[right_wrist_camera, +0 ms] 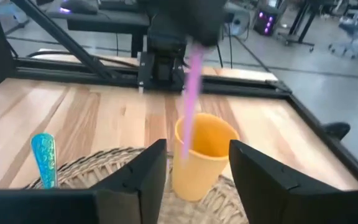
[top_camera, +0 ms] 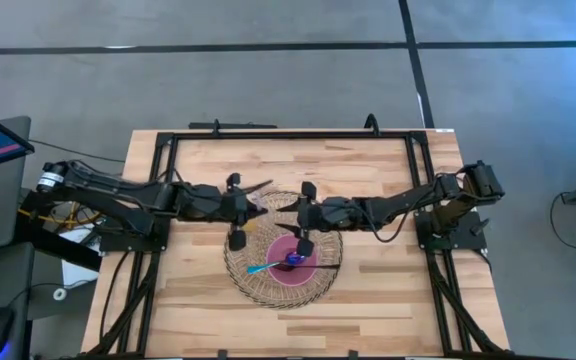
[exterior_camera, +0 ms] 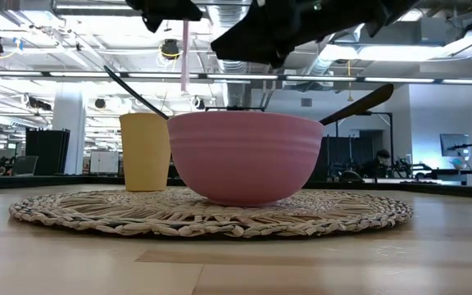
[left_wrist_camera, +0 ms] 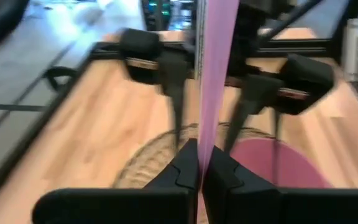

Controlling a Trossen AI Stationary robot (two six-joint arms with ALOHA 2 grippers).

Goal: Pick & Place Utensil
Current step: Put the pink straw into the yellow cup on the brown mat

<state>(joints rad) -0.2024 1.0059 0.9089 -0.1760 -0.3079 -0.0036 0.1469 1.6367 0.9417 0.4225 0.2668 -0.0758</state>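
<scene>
A pink utensil (left_wrist_camera: 216,74) hangs upright from my left gripper (left_wrist_camera: 199,177), which is shut on it above the yellow cup (right_wrist_camera: 204,152). In the low view the pink utensil (exterior_camera: 184,53) ends just above the yellow cup (exterior_camera: 146,152). The cup stands on a woven mat (exterior_camera: 211,213) beside a pink bowl (exterior_camera: 244,156). My right gripper (right_wrist_camera: 194,171) is open, level and facing the cup, touching nothing. A blue utensil (top_camera: 266,267) and a dark one (exterior_camera: 359,105) rest in the bowl. The blue utensil's handle (exterior_camera: 133,92) sticks up by the cup. My left gripper pinches the pink utensil's handle (left_wrist_camera: 202,146) between its two fingers (left_wrist_camera: 182,171). The utensil runs on along and past the fingers. It hangs upright, lifted clear, with its lower end (exterior_camera: 184,86) above the cup's rim.
The woven mat (top_camera: 283,250) lies at the middle of the wooden table (top_camera: 388,290), with bare wood on every side of it. A black frame (top_camera: 288,135) runs along the table's far edge and sides. Both arms meet over the mat.
</scene>
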